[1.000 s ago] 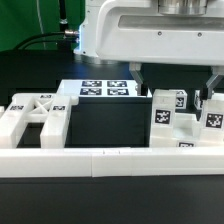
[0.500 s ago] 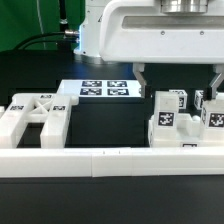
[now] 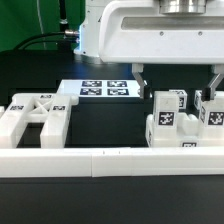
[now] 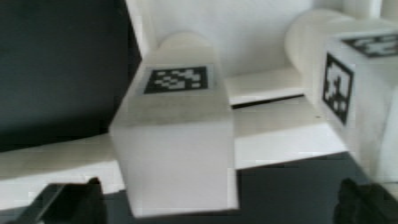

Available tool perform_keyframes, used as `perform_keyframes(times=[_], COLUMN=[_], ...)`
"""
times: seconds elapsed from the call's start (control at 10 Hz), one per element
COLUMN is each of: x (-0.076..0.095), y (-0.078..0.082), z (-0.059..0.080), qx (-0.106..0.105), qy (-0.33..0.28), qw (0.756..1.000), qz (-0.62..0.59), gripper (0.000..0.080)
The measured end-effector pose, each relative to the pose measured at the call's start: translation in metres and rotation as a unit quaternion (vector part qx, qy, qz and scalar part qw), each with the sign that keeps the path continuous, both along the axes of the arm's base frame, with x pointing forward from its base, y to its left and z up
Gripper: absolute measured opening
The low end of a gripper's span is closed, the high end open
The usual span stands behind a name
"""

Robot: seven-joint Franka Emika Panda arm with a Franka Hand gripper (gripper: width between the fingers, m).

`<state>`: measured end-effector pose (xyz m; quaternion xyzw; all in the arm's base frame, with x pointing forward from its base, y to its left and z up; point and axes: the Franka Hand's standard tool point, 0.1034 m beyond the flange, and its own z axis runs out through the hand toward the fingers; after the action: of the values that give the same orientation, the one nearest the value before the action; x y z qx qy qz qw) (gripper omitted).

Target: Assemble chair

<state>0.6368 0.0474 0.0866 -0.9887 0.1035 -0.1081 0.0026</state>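
My gripper (image 3: 178,82) has barely shifted, jaws spread wide and empty above the chunky matte-white tagged plastic chair parts (image 3: 166,122), so I judge no grasp has begun.

One marker board (image 3: 105,96) bearing four tags (image 3: 92,85), one slotted chair panel (image 3: 35,115) at left, perhaps four tagged chair blocks (image 3: 165,118) crowded right, one long rail (image 3: 100,160), one gripper (image 3: 178,78).

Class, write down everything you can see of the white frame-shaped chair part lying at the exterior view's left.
The frame-shaped chair part is chunky, matte white, seemingly plastic: thick bars joined around open gaps. It lies flat on the black table, near side apparently against the long white border rail. Several tags show on it. Nothing rests on it; the open pincer hangs well apart.
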Motion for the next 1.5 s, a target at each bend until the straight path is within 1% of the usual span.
perform_keyframes(times=[0.1,0.2,0.4,0.6,0.7,0.9,1.0,1.5], x=[-0.013,-0.018,-0.022,-0.022,-0.022,-0.021,-0.021,-0.023], y=[0.001,0.0,-0.002,-0.002,-0.003,-0.014,-0.016,-0.016], z=[-0.007,-0.009,-0.013,-0.013,-0.013,-0.013,-0.012,-0.014], qx=[-0.002,-0.005,-0.01,-0.01,-0.014,-0.045,-0.047,-0.047], qy=[-0.001,-0.004,-0.011,-0.01,-0.01,-0.012,-0.012,-0.01], qw=[1.0,1.0,1.0,1.0,0.999,0.988,0.986,0.986], qz=[0.002,0.013,0.023,0.023,0.035,0.147,0.156,0.157], gripper=[0.0649,0.0649,0.0649,0.0649,0.0649,0.0649,0.0649,0.0649])
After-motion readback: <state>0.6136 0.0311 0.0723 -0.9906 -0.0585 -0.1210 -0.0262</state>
